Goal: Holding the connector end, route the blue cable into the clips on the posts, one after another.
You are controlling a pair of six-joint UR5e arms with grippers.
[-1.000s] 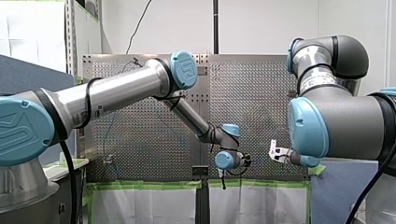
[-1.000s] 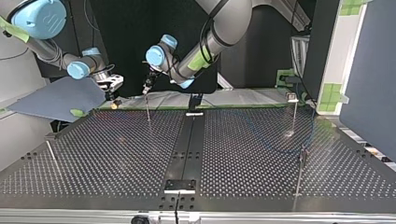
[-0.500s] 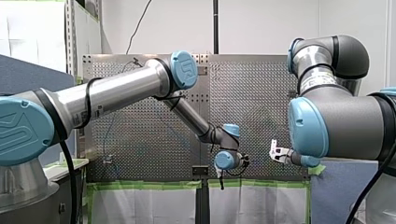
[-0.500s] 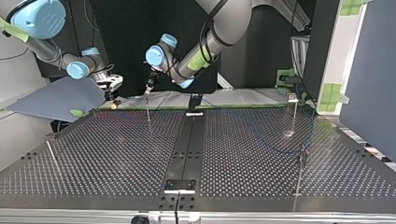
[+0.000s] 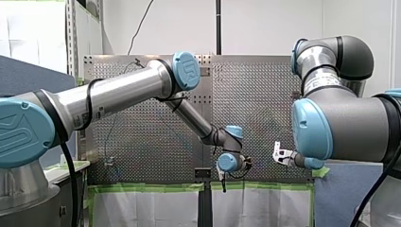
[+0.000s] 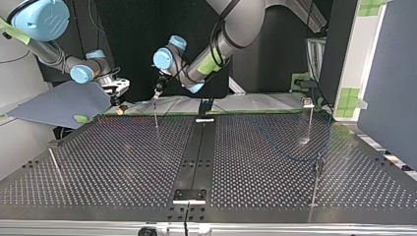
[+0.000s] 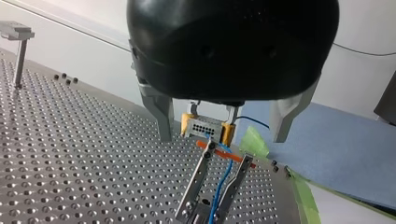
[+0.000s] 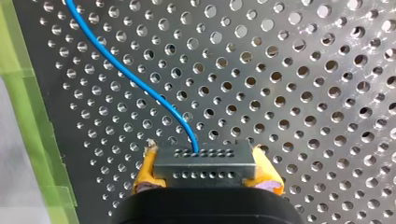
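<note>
My right gripper (image 8: 205, 173) is clamped on the grey connector (image 8: 205, 161), with its yellow pads (image 8: 145, 170) pressed against the connector's two ends. The blue cable (image 8: 154, 96) leaves the connector's face and curves away over the perforated table (image 8: 303, 70), near a strip of green tape (image 8: 32, 116). In the top view this gripper hangs at about ten o'clock, near the table's far edge.

My left gripper (image 7: 223, 137) stands wide open, its metal fingers (image 7: 163, 116) spread and touching nothing. Between its fingers I see the held connector. Under the gripper is a clip (image 7: 198, 179) with the cable lying between its two prongs. In the top view the left gripper hovers at eleven o'clock, directly above a thin post (image 6: 156, 115).
</note>
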